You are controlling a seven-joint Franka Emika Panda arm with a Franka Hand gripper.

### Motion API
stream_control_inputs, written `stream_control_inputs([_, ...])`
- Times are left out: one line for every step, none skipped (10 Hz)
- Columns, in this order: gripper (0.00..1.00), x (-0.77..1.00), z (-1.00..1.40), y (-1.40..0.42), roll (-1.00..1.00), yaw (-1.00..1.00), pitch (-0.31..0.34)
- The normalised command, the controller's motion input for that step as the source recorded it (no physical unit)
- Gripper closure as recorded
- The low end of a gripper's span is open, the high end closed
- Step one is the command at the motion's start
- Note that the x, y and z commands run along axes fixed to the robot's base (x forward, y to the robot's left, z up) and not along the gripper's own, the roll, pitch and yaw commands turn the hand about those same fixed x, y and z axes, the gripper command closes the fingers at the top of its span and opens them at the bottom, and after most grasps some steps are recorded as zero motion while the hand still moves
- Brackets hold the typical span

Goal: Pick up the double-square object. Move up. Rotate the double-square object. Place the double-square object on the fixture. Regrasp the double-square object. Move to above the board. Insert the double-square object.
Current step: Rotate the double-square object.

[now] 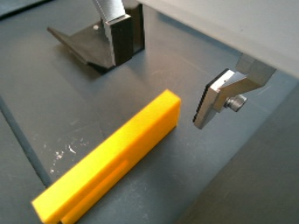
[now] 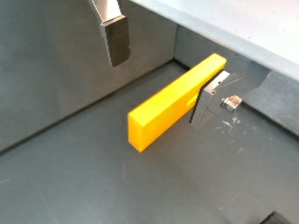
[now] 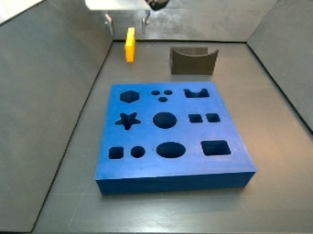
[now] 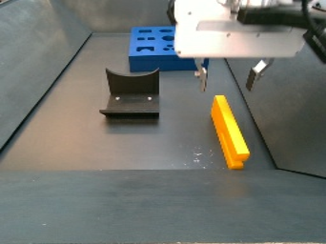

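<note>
Pincer (image 4: 230, 76) hangs above the far end of the double-square object (image 4: 230, 131), fingers spread wide and holding nothing; in both wrist views one finger (image 2: 114, 37) stands clear on one side of the piece and the other finger (image 2: 211, 101) is also clear of it, up above it. The double-square object (image 1: 111, 163) stands on its long narrow edge on the dark floor, long axis running away from the pincer, near the side wall and well apart from the fixture (image 4: 130, 93); a slot at its near end is visible in a wrist view. Fixture (image 3: 191, 60) stands off to one side of the piece in a side view; board holes all appear unfilled. Risks, as judged: the pincer is over one end of the piece, not its middle, so closing here could let the long free end droop or swing on lift; the off-centre finger may push the piece sideways before the opposite pad arrives, skewing it toward the wall; the smooth plastic faces may slip under a light grip; a tilted grasp would carry through to a poor seat in the fixture notch. Faint pale scuffs mark the floor beside the piece. No brands, labels or legible writing seen on any item in any view.
</note>
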Motion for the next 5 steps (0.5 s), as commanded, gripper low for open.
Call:
stream_control_inputs([0.00, -0.03, 0.64, 0.01, 0.07, -0.02, 0.066])
stream_control_inputs([0.00, -0.03, 0.54, 0.01, 0.07, -0.01, 0.066])
stream_control_inputs([0.00, -0.03, 0.43, 0.01, 0.08, -0.01, 0.069])
stream_control_inputs([0.00, 0.00, 0.00, 0.00, 0.00, 1.00, 0.000])
stream_control_inputs([0.00, 0.00, -0.11, 0.00, 0.00, 1.00, 0.000])
